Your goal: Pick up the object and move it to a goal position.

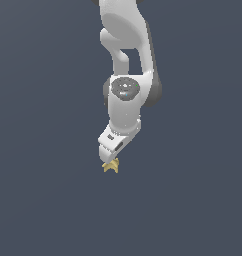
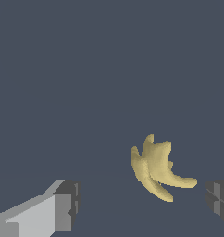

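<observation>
Plain slate-grey background; claw (image 2: 141, 203) spread around tan object (image 2: 158, 171), no contact.

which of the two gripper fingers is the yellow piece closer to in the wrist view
The dark-padded finger at that picture's edge. The object sits off-centre toward it, with a wide gap to the light grey finger; the gripper is open.
</observation>
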{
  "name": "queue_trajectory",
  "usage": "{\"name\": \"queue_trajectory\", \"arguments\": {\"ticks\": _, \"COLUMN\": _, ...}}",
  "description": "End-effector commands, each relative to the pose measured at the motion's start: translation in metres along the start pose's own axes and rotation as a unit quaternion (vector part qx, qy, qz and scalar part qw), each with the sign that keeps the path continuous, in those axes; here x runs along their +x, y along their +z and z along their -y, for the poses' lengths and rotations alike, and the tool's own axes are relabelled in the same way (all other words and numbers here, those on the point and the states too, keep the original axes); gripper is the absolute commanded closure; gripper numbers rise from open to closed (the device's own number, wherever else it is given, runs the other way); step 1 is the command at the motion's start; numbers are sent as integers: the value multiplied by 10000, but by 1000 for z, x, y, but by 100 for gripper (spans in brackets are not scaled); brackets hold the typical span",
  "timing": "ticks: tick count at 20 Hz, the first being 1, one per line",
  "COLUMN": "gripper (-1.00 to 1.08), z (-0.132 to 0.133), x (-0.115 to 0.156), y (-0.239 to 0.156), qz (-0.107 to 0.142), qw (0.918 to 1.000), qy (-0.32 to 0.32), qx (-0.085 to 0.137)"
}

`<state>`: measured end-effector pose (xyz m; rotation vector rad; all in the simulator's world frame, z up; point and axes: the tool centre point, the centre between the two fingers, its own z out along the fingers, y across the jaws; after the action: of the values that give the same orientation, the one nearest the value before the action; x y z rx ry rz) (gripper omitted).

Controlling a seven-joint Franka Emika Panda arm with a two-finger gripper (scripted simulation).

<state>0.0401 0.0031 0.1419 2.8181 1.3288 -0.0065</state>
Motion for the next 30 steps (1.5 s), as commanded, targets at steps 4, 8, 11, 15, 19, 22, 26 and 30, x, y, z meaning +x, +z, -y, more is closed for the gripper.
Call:
{"name": "queue_trajectory", "arguments": {"ticks": 4, "gripper": -92, "z": -10, "x": -5, "y": 11, "qz": -7, "qw": 9978, "qy": -665, "qx": 20}}
{"name": "queue_trajectory", "arguments": {"ticks": 8, "gripper": -92, "z": -17, "x": -8, "y": 18, "qz": -17, "qw": 9935, "qy": -1139, "qx": 35}}
{"name": "queue_trajectory", "arguments": {"ticks": 11, "gripper": -92, "z": -22, "x": -11, "y": 24, "qz": -28, "qw": 9888, "qy": -1492, "qx": 46}}
{"name": "queue_trajectory", "arguments": {"ticks": 15, "gripper": -92, "z": -29, "x": -15, "y": 32, "qz": -46, "qw": 9807, "qy": -1955, "qx": 59}}
{"name": "queue_trajectory", "arguments": {"ticks": 19, "gripper": -92, "z": -35, "x": -19, "y": 39, "qz": -65, "qw": 9719, "qy": -2351, "qx": 69}}
{"name": "queue_trajectory", "arguments": {"ticks": 22, "gripper": -92, "z": -38, "x": -21, "y": 43, "qz": -78, "qw": 9660, "qy": -2585, "qx": 74}}
{"name": "queue_trajectory", "arguments": {"ticks": 26, "gripper": -92, "z": -42, "x": -23, "y": 47, "qz": -92, "qw": 9595, "qy": -2813, "qx": 78}}
{"name": "queue_trajectory", "arguments": {"ticks": 30, "gripper": -92, "z": -44, "x": -24, "y": 49, "qz": -100, "qw": 9554, "qy": -2949, "qx": 80}}
